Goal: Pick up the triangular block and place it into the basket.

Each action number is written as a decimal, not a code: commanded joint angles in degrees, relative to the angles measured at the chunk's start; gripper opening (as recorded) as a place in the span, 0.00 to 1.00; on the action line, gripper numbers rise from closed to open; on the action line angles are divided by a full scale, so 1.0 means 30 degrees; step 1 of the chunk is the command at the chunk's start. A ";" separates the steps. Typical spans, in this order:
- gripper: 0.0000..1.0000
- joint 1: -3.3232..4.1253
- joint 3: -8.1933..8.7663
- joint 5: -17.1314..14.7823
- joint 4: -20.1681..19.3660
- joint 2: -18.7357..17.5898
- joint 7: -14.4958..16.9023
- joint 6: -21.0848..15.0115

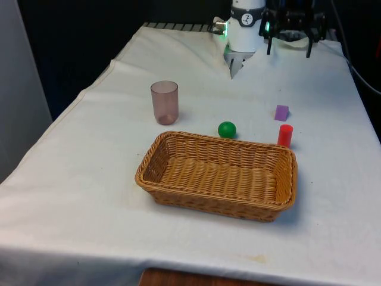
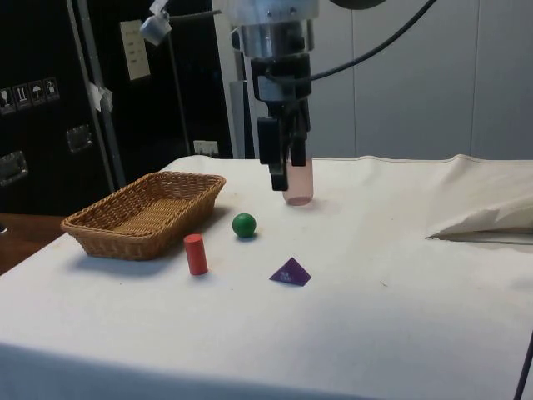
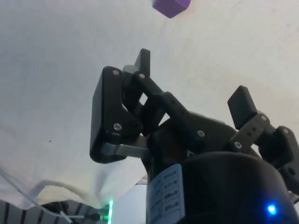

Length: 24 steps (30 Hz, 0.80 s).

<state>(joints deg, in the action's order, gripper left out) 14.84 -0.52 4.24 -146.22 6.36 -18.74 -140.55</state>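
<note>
Triangular block, purple, rests flat on cloth, apex up, near red cylinder. Gripper hangs above, fingers apart, holding nothing.

White arm, black screw-studded claw, dark cables.

Front and side views both take in the basket; wrist view looks down close.

clear: cloth around purple block | near: red cylinder; green ball | basket open-topped
</note>
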 commanded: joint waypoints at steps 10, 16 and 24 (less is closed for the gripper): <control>1.00 0.0000 -0.0191 0.0000 -0.0076 -0.1490 -0.0764 -0.1261; 1.00 0.0000 -0.0191 0.0267 -0.0267 -0.2464 -0.1623 -0.2674; 1.00 0.0019 -0.0134 0.0344 -0.0344 -0.3571 -0.2139 -0.4087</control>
<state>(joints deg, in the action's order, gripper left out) 14.84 -1.15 4.24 -147.14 -4.13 -24.01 -151.89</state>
